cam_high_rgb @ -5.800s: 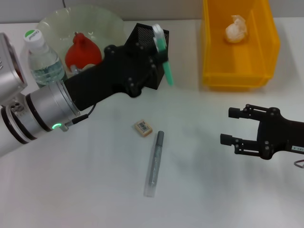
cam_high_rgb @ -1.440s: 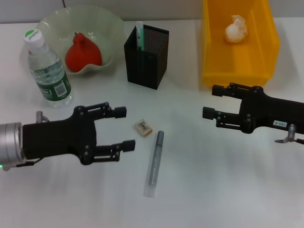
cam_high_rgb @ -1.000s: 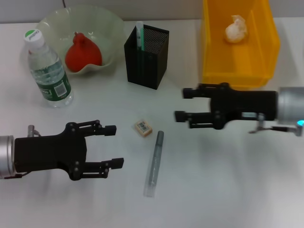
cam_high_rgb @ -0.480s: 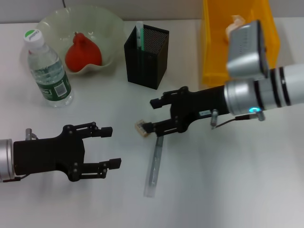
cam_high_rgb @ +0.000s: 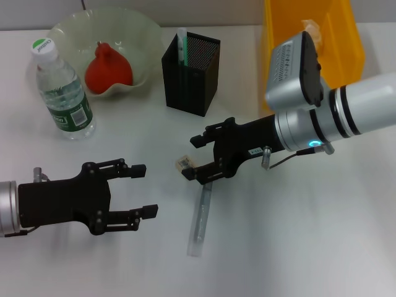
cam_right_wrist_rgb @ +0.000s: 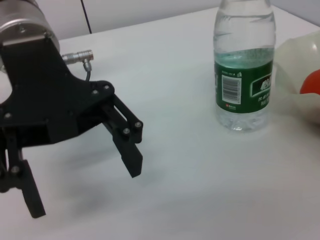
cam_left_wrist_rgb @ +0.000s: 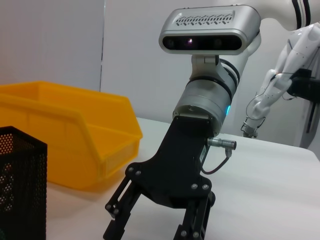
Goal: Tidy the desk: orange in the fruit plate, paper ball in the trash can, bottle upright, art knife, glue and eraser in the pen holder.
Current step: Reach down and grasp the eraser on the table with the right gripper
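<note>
The right gripper [cam_high_rgb: 193,157] has swept in from the right side of the white desk [cam_high_rgb: 322,247] and now stands over the small tan eraser [cam_high_rgb: 183,164], its black fingers spread with one on each side of the block and not yet closed on it. The left gripper [cam_high_rgb: 143,189], which had just left the green-and-white glue stick [cam_high_rgb: 181,43] standing in the black mesh pen holder [cam_high_rgb: 190,73], has drawn back to the near left of the desk and hangs there with its fingers apart, holding nothing.

I judge the eraser to be the step in hand. The grey art knife [cam_high_rgb: 200,216] lies just below the right gripper, its upper end touching or nearly under the lower finger (a careless close could nudge it). The rest looks done: the orange-red fruit [cam_high_rgb: 106,69] sits in the pale green glass plate [cam_high_rgb: 74,28], the clear water bottle with a green label [cam_high_rgb: 59,93] stands upright beside it, and the crumpled paper ball [cam_high_rgb: 312,26] shows at the edge of the yellow plastic bin [cam_high_rgb: 346,43], mostly hidden by the right arm.

Between eraser and pen holder the desk is bare, so the carry upward looks unobstructed. The left gripper is near enough to the eraser's left that the right one should lift before travelling.
</note>
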Robot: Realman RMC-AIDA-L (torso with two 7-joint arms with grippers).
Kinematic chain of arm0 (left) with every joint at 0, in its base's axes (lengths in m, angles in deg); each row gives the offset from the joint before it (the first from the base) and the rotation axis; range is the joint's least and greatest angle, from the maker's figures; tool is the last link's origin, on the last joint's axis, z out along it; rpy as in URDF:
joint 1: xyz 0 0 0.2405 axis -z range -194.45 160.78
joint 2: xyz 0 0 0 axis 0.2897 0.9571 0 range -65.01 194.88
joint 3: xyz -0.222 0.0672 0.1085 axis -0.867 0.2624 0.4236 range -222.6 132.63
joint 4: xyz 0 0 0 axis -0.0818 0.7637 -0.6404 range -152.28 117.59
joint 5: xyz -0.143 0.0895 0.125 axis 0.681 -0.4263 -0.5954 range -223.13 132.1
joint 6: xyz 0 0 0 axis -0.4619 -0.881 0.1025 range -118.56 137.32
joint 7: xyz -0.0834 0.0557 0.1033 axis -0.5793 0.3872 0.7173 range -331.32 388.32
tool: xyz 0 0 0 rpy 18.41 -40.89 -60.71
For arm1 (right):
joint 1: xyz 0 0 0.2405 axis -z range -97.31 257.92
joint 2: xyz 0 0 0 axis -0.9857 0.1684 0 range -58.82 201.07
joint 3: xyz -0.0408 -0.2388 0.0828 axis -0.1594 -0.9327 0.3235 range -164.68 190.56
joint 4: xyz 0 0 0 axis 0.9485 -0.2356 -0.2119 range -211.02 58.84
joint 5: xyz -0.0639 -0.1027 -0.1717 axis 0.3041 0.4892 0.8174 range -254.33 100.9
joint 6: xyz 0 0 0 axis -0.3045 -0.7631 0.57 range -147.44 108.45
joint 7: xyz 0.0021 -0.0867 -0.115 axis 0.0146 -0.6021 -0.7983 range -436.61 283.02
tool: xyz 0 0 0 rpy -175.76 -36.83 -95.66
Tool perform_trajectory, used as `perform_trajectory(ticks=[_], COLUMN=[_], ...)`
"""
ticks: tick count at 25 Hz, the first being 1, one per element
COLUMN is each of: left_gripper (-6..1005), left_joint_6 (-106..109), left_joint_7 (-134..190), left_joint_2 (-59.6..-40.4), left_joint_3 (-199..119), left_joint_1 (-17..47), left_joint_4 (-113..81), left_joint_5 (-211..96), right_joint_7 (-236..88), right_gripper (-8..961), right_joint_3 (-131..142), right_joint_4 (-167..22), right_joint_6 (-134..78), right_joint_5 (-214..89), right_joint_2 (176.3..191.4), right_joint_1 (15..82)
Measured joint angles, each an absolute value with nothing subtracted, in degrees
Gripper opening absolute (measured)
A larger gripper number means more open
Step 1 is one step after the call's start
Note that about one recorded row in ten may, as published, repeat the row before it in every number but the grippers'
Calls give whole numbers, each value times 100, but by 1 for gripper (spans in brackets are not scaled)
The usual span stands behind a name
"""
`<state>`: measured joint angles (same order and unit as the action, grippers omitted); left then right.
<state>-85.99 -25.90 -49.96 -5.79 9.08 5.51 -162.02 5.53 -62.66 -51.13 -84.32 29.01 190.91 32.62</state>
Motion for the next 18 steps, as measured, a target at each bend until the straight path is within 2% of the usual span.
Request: perform_trajectory(ticks=[18], left_gripper=[787], left_joint_6=[-8595], left_joint_7=[-2643], left_joint_2=[-5014], left_joint_3=[-588], left_joint_1=[916], left_joint_4=[551], left_joint_5=[-16162], right_joint_7=[533], right_gripper=[742], right_joint_3=[-7544], right_joint_4=[-4960], right_joint_6=[-7693], right_joint_5=[2506], right_joint_2=[19101], right_joint_1=[3102])
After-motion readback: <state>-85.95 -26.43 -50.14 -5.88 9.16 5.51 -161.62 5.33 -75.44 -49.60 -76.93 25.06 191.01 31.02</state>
